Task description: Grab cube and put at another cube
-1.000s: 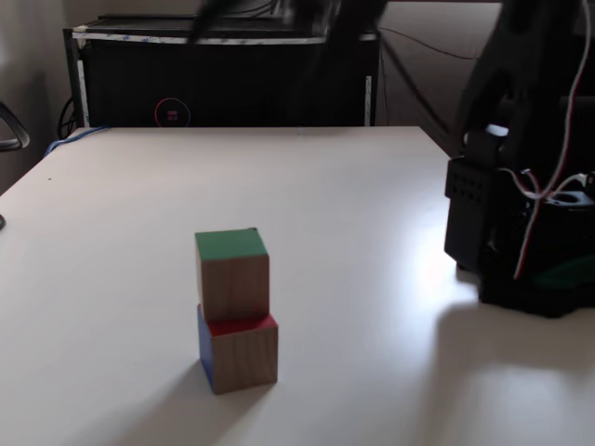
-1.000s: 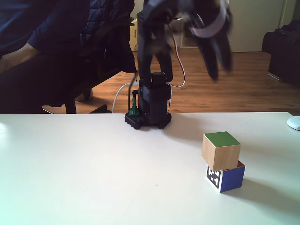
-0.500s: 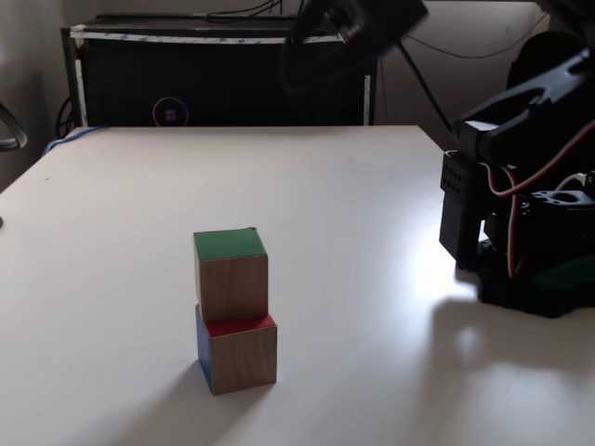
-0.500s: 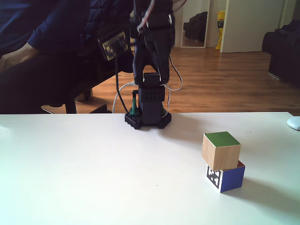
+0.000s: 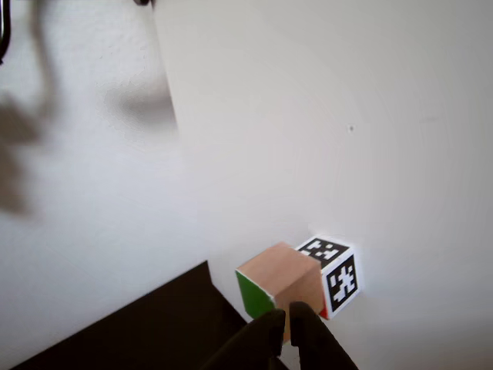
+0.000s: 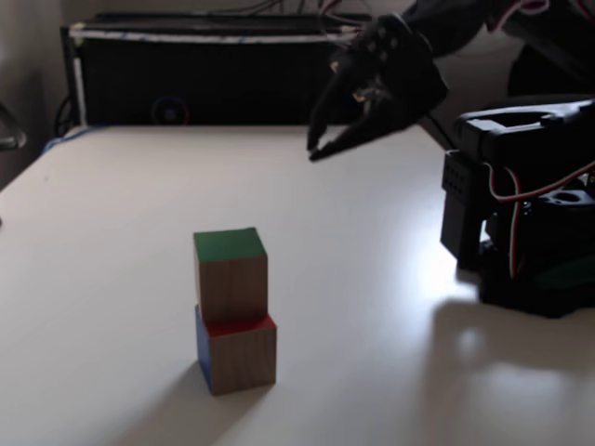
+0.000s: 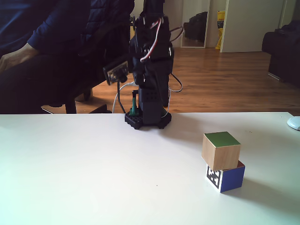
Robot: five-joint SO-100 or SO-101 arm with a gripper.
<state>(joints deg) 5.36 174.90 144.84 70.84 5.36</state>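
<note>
**White table, wood floor, daylight beyond**

A white table (image 7: pixel 70 178) filled the foreground in both fixed views, and light glared off its top. Behind it in a fixed view sat a black cabinet (image 6: pixel 214 79) with a pale-edged top. In a fixed view a wooden floor (image 7: pixel 220 84) ran back to a white door (image 7: pixel 251 26) and an open doorway (image 7: pixel 194 23). A person in a dark sleeve (image 7: pixel 51 33) sat at left, and dark furniture (image 7: pixel 283 51) stood at right.

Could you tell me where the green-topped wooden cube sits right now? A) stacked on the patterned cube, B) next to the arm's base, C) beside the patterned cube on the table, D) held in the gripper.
A: in both fixed views the green-topped cube rests on the patterned cube, apart from the empty gripper.
</note>
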